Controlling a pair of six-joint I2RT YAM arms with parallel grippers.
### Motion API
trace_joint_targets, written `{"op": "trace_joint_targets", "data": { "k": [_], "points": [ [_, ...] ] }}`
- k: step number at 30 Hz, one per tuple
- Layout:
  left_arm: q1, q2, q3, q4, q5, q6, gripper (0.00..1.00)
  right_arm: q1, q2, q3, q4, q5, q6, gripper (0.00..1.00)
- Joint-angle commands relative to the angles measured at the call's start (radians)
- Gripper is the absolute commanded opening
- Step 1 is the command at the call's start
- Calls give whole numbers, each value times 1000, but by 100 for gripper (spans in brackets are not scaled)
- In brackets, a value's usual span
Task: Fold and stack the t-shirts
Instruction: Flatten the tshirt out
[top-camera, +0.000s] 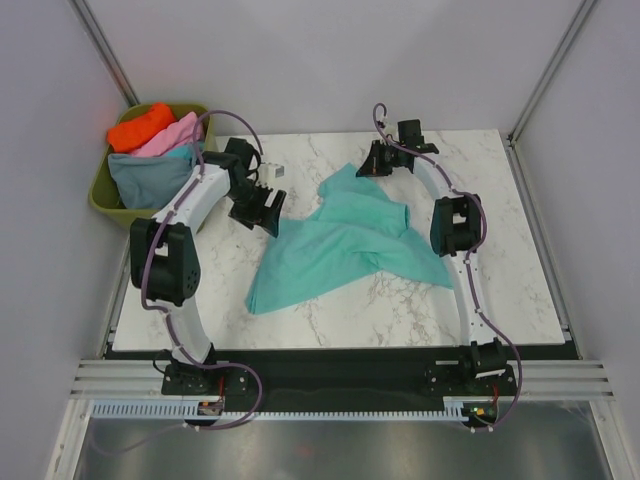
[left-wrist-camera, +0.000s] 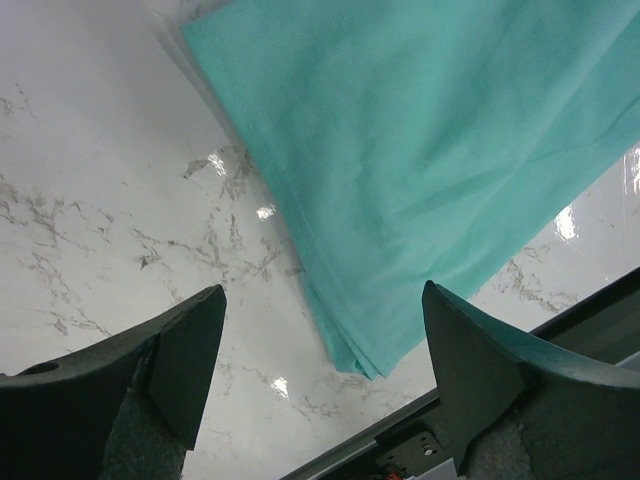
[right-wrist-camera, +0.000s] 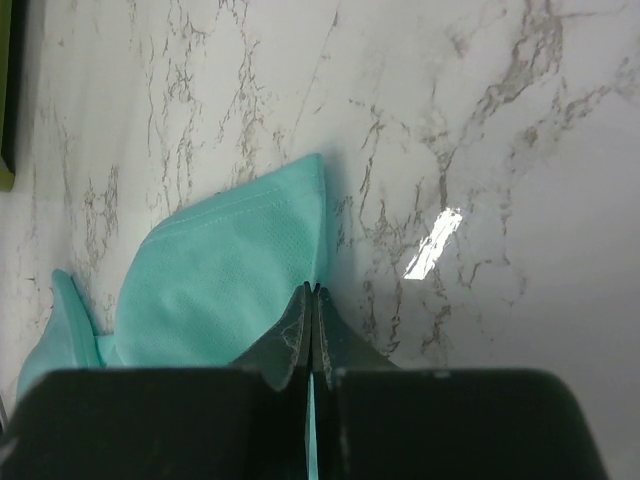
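A teal-green t-shirt (top-camera: 345, 240) lies crumpled and spread across the middle of the marble table; it also shows in the left wrist view (left-wrist-camera: 430, 160) and the right wrist view (right-wrist-camera: 220, 290). My right gripper (top-camera: 372, 165) is shut on the shirt's far edge, with cloth pinched between the fingertips (right-wrist-camera: 313, 292). My left gripper (top-camera: 262, 210) is open and empty, hovering above the table just left of the shirt; in the left wrist view it (left-wrist-camera: 322, 320) stands over the shirt's near corner. An orange t-shirt (top-camera: 140, 125), a pink t-shirt (top-camera: 170, 135) and a slate blue-grey t-shirt (top-camera: 150, 175) lie piled in the tub.
An olive-green plastic tub (top-camera: 105, 200) stands off the table's far left corner. The table's (top-camera: 500, 290) near edge and black rail show in the left wrist view (left-wrist-camera: 400, 440). Grey walls enclose the table on three sides.
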Motion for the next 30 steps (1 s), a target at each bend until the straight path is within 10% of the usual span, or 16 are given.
{"op": "trace_joint_targets", "data": {
  "k": [1,11,26,29,30],
  "points": [
    [14,62,72,15,-16,36,87,0,-95,-24,-21,22,-17,0],
    [24,346,368,14,32,55,71,-6,-215,-101,-31,6,-17,0],
    [31,457,395,-11,121,81,49,-6,-210,-93,-33,16,-18,0],
    [31,483,418,-17,139,87,36,-6,-215,-92,-33,21,-18,0],
    [31,487,425,-17,142,87,14,-6,-215,-92,-33,22,-21,0]
  ]
}}
